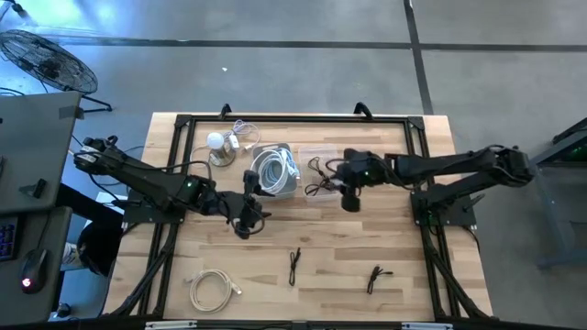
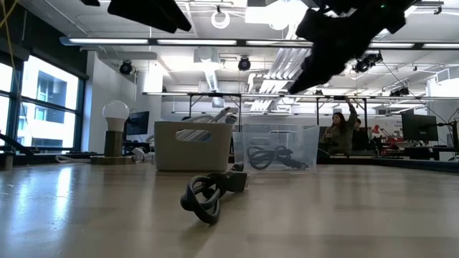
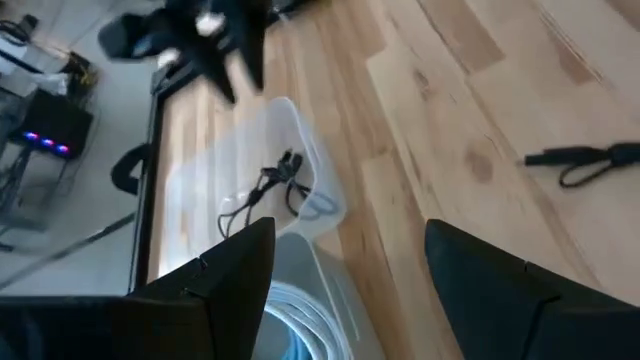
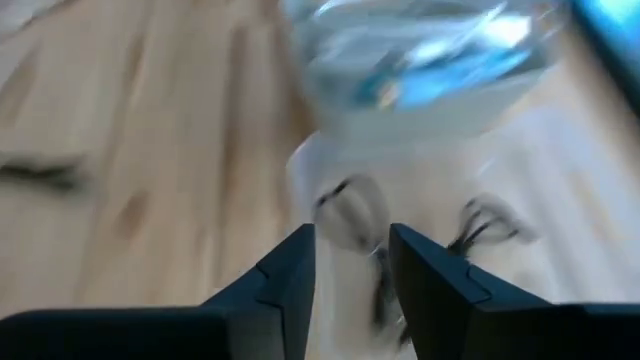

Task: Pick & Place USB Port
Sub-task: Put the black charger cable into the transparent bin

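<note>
— Right gripper? 
— Hovering over the clear bin, jaws parted a little, nothing between them. 
— Black cables? 
— Lying in that bin, right of the grey bin of white cable. More on the near table. 
— Left gripper? 
— Left of centre, partly open, empty.

Robot arms: two, the left arm and the right arm
Bins: two, a grey bin and a clear bin
Loose black cables on the table: two, one black cable and another black cable
Loose white cable coils on the table: one, the white cable
Lamps: one, the bulb lamp
Floor fans: one, the fan
People in the room: two, one person and another person
</note>
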